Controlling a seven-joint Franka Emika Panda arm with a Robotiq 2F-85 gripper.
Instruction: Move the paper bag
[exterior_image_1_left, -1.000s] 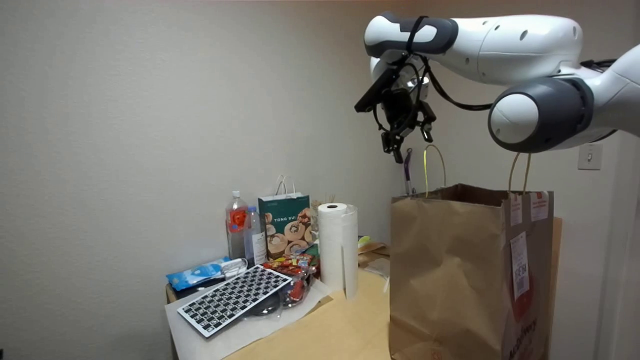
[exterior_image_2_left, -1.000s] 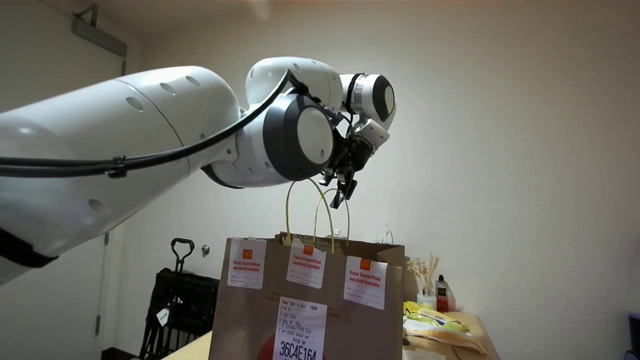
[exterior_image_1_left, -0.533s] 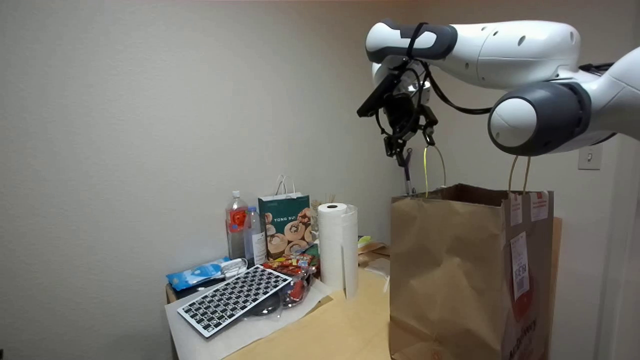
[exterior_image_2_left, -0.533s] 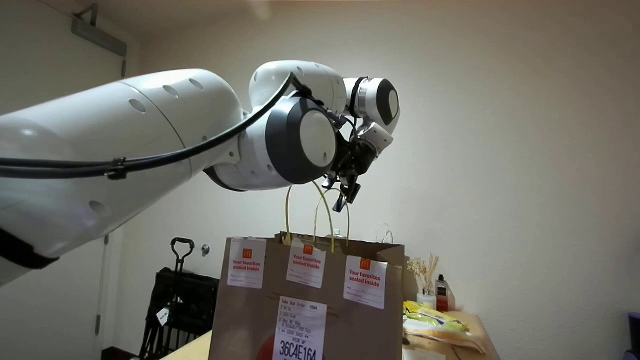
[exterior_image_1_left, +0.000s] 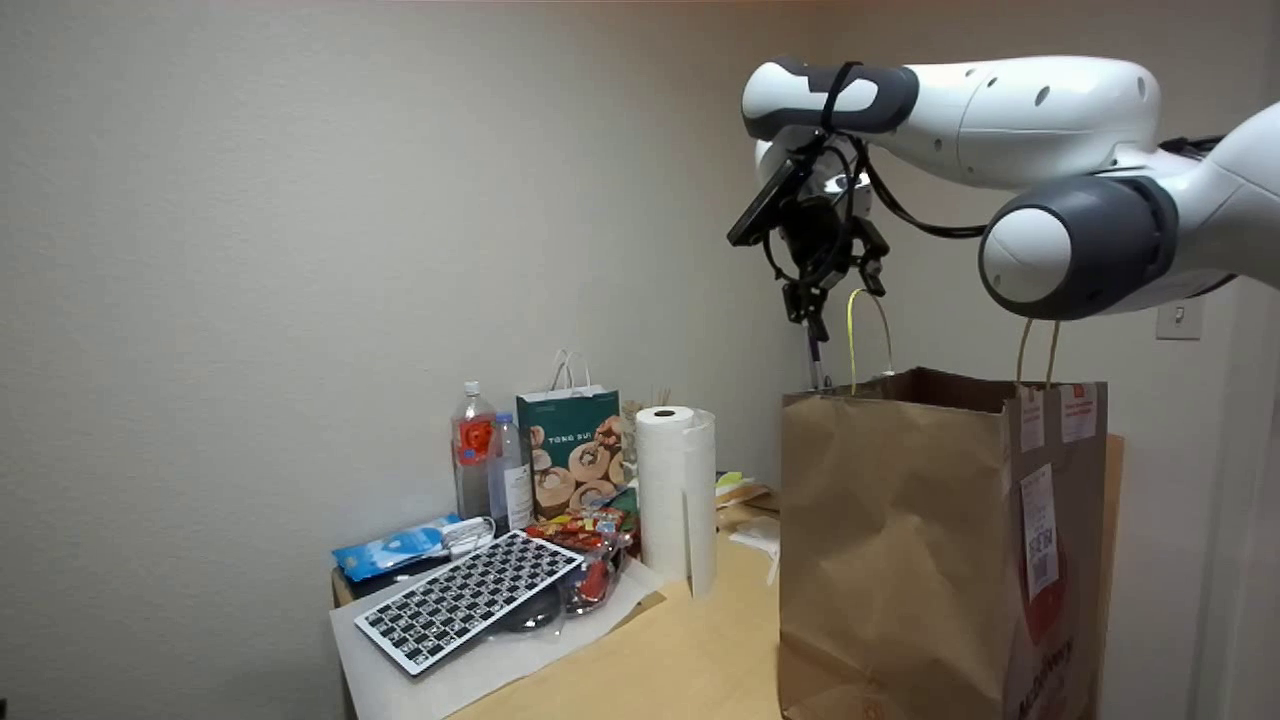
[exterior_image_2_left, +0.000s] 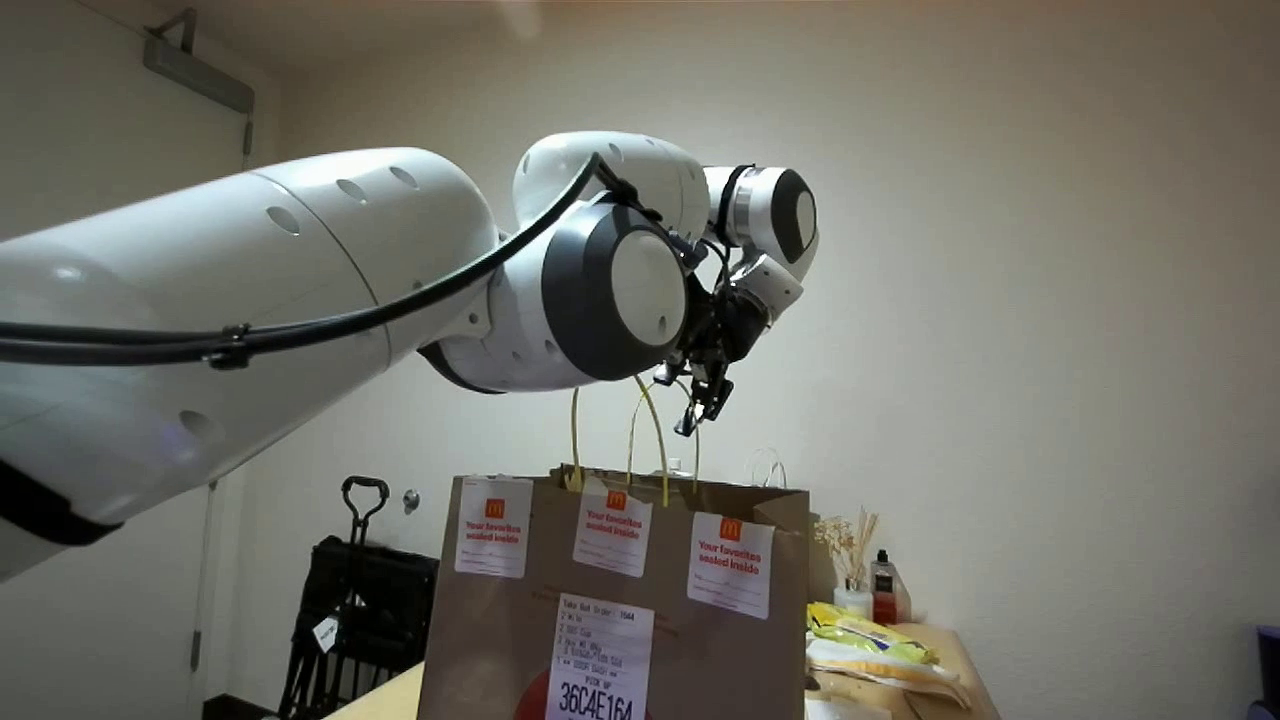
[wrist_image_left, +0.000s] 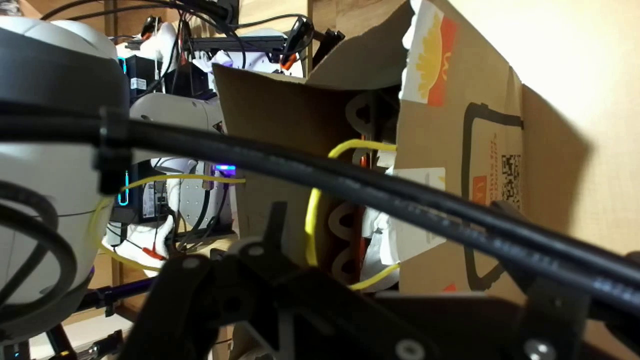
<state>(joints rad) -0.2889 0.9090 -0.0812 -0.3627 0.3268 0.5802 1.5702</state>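
Observation:
The large brown paper bag (exterior_image_1_left: 890, 550) stands upright and open-topped on the table. It also shows in an exterior view (exterior_image_2_left: 735, 660) with white stickers and a receipt, and in the wrist view (wrist_image_left: 457, 120). Its two thin yellow handles stand up from opposite rims. My gripper (exterior_image_1_left: 848, 308) is open and empty above the bag's far rim, its fingertips at about the height of the far handle's (exterior_image_1_left: 852, 340) top. In the wrist view a yellow handle (wrist_image_left: 311, 225) shows between the spread fingers (wrist_image_left: 395, 212); I cannot tell whether they touch it. A black cable covers part of this view.
A paper towel roll (exterior_image_1_left: 665, 490), a green printed bag (exterior_image_1_left: 570, 450), bottles (exterior_image_1_left: 474, 450) and a patterned board (exterior_image_1_left: 470, 600) stand or lie on the table (exterior_image_1_left: 650, 660). A yellow packet (exterior_image_2_left: 865, 630) and a reed diffuser (exterior_image_2_left: 853, 600) are behind the bag.
My gripper has come down and shifted a little to the right in both exterior views, toward the far handle's top. The fingers stay open. The paper bag has not moved.

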